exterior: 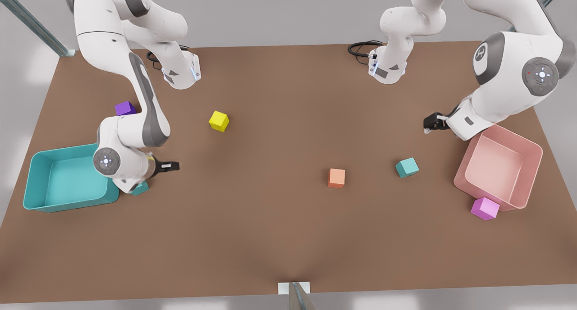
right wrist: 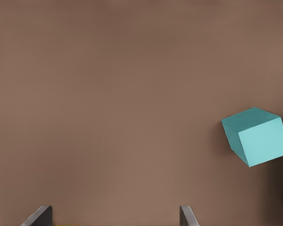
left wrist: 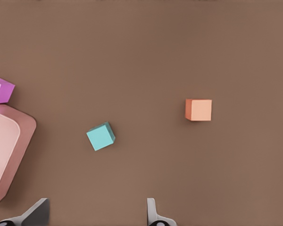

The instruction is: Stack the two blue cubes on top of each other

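cubes: two matte teal, one [exterior: 407, 167] mid-right, one [exterior: 140, 188] by teal bin [exterior: 38, 166]
worktop [exterior: 270, 229]: smooth brown
left gripper [left wrist: 94, 214]: fingers apart, empty, far right
right gripper [right wrist: 111, 219]: fingers apart, empty, left

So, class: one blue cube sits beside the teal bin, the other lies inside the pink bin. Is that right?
Not quite. The second blue cube lies on the table, outside the pink bin, near the orange cube; the front view shows it. The first blue cube is beside the teal bin.
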Action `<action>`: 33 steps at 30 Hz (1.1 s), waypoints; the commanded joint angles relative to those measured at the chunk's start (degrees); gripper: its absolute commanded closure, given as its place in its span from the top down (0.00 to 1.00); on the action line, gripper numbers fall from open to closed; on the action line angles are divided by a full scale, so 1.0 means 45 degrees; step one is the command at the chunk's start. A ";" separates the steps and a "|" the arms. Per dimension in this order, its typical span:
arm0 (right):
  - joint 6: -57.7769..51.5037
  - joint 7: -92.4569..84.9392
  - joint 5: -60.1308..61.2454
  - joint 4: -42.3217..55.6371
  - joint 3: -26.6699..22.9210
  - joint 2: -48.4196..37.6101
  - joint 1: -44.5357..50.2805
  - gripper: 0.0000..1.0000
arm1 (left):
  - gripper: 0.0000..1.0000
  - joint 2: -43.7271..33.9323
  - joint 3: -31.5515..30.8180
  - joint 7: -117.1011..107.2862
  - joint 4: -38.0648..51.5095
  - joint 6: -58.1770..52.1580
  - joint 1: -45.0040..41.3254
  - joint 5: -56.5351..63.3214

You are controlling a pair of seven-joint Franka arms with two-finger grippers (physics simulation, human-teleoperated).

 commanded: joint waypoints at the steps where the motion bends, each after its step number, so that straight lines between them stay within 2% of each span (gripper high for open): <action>1: 0.0192 0.0397 0.0020 0.0494 -0.0016 -0.0077 -0.0019 1.00 | 1.00 0.0017 -0.0056 -0.0099 0.0007 0.0692 0.0011 0.0019; 2: -0.0045 0.0300 0.0000 0.0573 -0.0113 -0.0078 -0.0058 1.00 | 1.00 0.0094 -0.0075 -0.0158 0.0045 0.0809 -0.0028 0.0018; 6: -0.0084 -0.4874 -0.1934 0.0417 -0.0250 0.0020 -0.0136 1.00 | 1.00 0.1130 -0.0290 0.0038 0.0163 0.0985 -0.0302 0.0408; 9: 0.0286 -0.7217 -0.3104 0.0280 -0.0270 0.0293 -0.0331 1.00 | 1.00 0.2378 -0.0271 -0.0079 0.0964 0.1024 -0.0341 0.0370; 12: 0.0482 -0.9211 -0.3184 0.0260 -0.0289 0.0372 -0.1327 1.00 | 1.00 0.2790 -0.0251 -0.0079 0.1471 0.0946 -0.0262 0.0389; 15: 0.0677 -0.9525 -0.3437 0.0182 -0.0309 0.0489 -0.1933 1.00 | 1.00 0.2810 -0.0271 0.0057 0.1413 0.0887 -0.0224 0.0370; 24: 0.3685 -1.0950 -0.3926 -0.0072 -0.0993 0.2051 -0.1953 1.00 | 1.00 0.3025 -0.0251 0.0038 0.1452 0.1024 -0.0224 0.0389; 33: 0.3939 -1.0833 -0.3672 -0.0072 -0.1071 0.2676 -0.1953 1.00 | 1.00 0.3083 -0.0251 -0.0099 0.1315 0.0966 -0.0145 0.0916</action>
